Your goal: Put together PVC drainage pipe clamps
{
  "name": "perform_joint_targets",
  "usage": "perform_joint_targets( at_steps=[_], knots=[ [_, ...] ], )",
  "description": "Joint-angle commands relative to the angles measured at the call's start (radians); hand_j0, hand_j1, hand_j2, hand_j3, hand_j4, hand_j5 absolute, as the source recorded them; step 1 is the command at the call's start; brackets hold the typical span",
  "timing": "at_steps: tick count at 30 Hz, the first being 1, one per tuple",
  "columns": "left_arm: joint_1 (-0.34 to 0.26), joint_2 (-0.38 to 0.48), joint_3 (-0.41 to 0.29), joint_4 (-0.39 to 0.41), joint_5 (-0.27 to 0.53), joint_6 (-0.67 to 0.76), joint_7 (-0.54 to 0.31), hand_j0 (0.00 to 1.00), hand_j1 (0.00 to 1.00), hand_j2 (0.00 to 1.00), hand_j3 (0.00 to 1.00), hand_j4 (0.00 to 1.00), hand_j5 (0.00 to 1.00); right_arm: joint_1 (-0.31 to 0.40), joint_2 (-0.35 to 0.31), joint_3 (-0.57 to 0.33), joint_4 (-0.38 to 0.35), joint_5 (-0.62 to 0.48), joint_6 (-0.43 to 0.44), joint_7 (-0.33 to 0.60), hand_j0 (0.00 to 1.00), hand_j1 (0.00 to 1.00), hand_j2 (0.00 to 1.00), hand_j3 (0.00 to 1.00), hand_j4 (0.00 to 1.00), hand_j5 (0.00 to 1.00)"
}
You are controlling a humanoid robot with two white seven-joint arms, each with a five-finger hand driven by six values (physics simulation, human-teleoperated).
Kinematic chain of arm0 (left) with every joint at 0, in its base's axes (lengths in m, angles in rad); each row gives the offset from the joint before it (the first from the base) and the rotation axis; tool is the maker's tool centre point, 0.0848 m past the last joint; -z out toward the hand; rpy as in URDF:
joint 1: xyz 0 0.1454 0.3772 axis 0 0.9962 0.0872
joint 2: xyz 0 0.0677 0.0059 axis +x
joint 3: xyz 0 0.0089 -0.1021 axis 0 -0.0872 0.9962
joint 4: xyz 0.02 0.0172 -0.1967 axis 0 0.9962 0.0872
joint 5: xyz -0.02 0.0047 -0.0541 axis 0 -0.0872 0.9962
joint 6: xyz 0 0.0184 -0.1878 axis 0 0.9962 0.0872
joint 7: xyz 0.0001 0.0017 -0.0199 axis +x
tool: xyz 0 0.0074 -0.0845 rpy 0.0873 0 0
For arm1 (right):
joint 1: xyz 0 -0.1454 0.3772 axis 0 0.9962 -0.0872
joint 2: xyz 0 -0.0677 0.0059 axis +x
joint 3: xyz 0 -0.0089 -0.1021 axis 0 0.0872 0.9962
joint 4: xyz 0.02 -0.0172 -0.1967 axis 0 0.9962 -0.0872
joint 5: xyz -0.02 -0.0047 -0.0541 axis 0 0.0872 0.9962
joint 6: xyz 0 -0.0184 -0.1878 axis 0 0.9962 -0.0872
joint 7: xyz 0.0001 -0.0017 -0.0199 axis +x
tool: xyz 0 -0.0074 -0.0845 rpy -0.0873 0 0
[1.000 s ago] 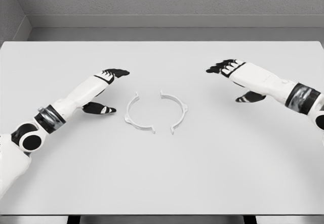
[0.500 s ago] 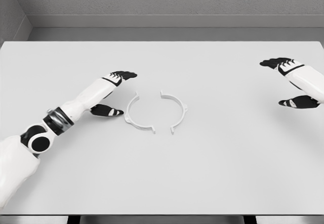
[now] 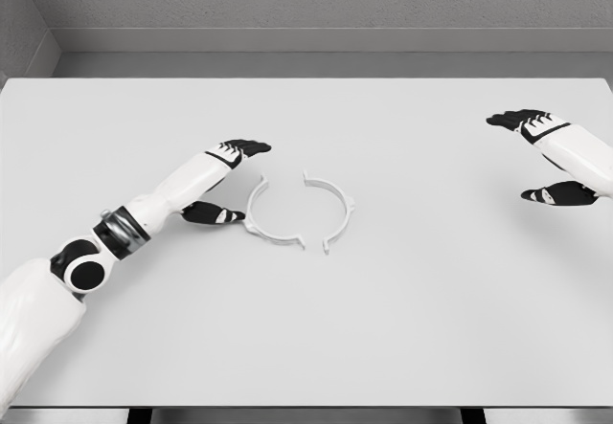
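Note:
Two white half-ring clamp pieces lie on the white table [image 3: 306,347] near its middle. The left clamp half [image 3: 265,221] curves open to the right, and the right clamp half [image 3: 335,212] curves open to the left. Their ends almost meet at the front. My left hand [image 3: 236,177] straddles the left half's outer edge, fingers above it and thumb touching its lower left side, spread and not closed around it. My right hand [image 3: 536,156] hovers open far to the right, well away from both pieces.
A grey wall and ledge [image 3: 306,41] run behind the table's far edge. The table's front edge [image 3: 306,408] lies along the bottom of the view.
My left hand has pushed rightward, sliding the left clamp half closer to the right half. My right hand drew back to the far right a second ago and has held there since.

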Motion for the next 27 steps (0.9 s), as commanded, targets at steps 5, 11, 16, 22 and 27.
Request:
perform_joint_targets(
  at_steps=[5,11,16,22,27],
  knots=[
    [-0.005,-0.002,-0.006,0.002,0.007,0.000,0.001,1.00,1.00,1.00,1.00,1.00,1.00,-0.002,0.001,0.001,0.000,-0.007,0.003,-0.001,1.00,1.00,1.00,1.00,1.00,1.00],
    [-0.034,-0.001,0.000,0.045,0.009,0.000,0.001,1.00,1.00,1.00,1.00,1.00,1.00,-0.002,0.001,0.001,0.000,-0.009,0.003,-0.001,1.00,1.00,1.00,1.00,1.00,1.00],
    [-0.063,-0.005,-0.004,0.070,0.009,0.000,0.001,1.00,1.00,1.00,1.00,1.00,1.00,-0.002,0.001,0.001,-0.002,-0.010,0.003,-0.001,1.00,1.00,1.00,1.00,1.00,1.00],
    [-0.066,-0.024,-0.006,0.073,0.007,0.000,0.001,1.00,1.00,1.00,1.00,1.00,1.00,-0.002,0.007,0.001,0.001,-0.009,0.003,-0.001,1.00,1.00,1.00,1.00,1.00,1.00],
    [-0.067,-0.038,-0.010,0.073,0.006,0.000,0.001,1.00,1.00,1.00,1.00,1.00,1.00,-0.002,0.007,-0.001,0.003,-0.010,0.003,-0.001,1.00,1.00,1.00,1.00,1.00,1.00]
  ],
)
